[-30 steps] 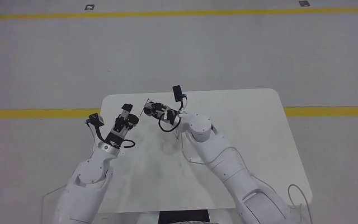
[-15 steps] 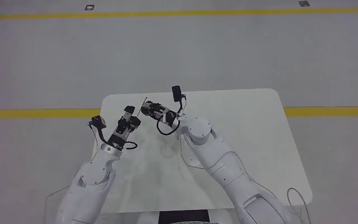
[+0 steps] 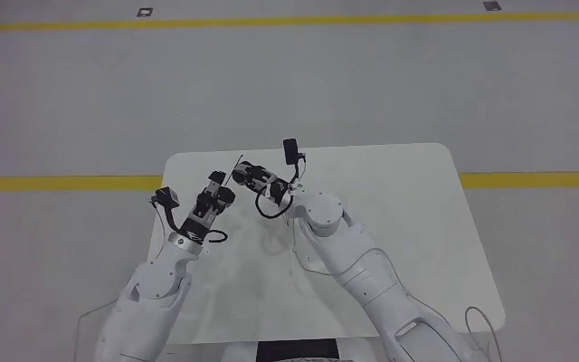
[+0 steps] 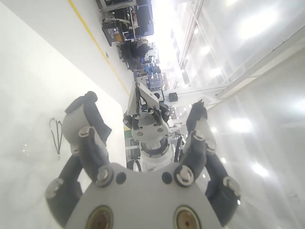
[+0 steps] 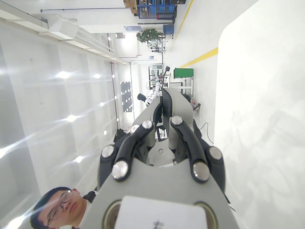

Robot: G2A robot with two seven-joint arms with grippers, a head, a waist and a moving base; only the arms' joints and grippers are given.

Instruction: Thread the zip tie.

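Near spare ties [image 4: 56, 135] on the table [image 3: 407, 199], left end effector [image 4: 144, 100] gapes; right end effector [image 5: 164, 96] pinches zip tie [image 3: 239, 164].

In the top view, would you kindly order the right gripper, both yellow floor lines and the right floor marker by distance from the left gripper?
From the left gripper:
1. Right gripper, close beside it.
2. Nearer yellow line, off to its left.
3. Farther yellow line, far ahead.
4. Floor marker, farthest, ahead to the right.
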